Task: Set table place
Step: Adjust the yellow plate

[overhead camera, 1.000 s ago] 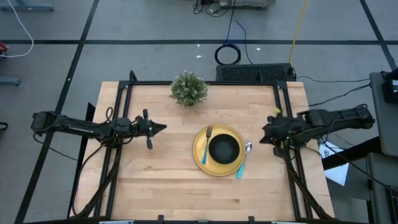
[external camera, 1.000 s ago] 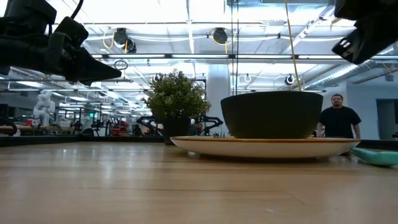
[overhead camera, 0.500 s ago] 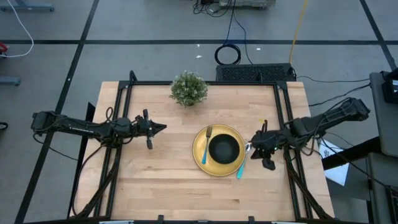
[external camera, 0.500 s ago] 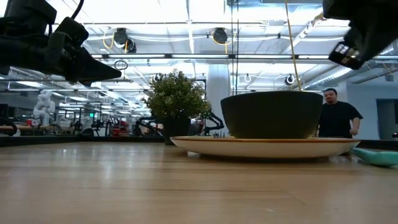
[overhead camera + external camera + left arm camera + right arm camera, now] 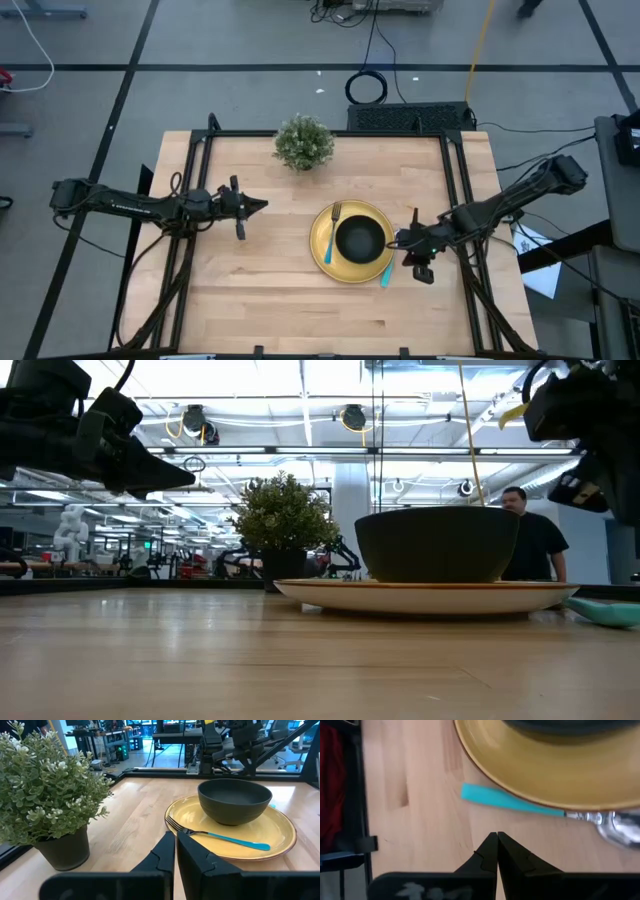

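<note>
The yellow plate (image 5: 350, 262) lies on the light-wood table (image 5: 260, 290), right of centre, with the black bowl (image 5: 360, 238) on it. The fork (image 5: 331, 236) lies on the plate's left part. The spoon (image 5: 386, 270) lies on the table along the plate's right rim. In the right wrist view its blue handle (image 5: 505, 800) and metal bowl end (image 5: 620, 827) show. My right gripper (image 5: 497, 837) is shut and empty, pointing down above the table just right of the spoon's handle. My left gripper (image 5: 262, 205) is shut and empty, held level above the table's left half.
A small potted plant (image 5: 303, 142) stands near the far edge, left of the plate. The black frame rails (image 5: 462, 200) run along the table's sides. A person (image 5: 535, 540) stands in the room behind the table. Bare wood lies in front of the plate and at the left.
My right gripper has come from the table's right edge toward the left and down, tipping to point downward, and now stands over the spot beside the spoon. The person in the background has moved slightly.
</note>
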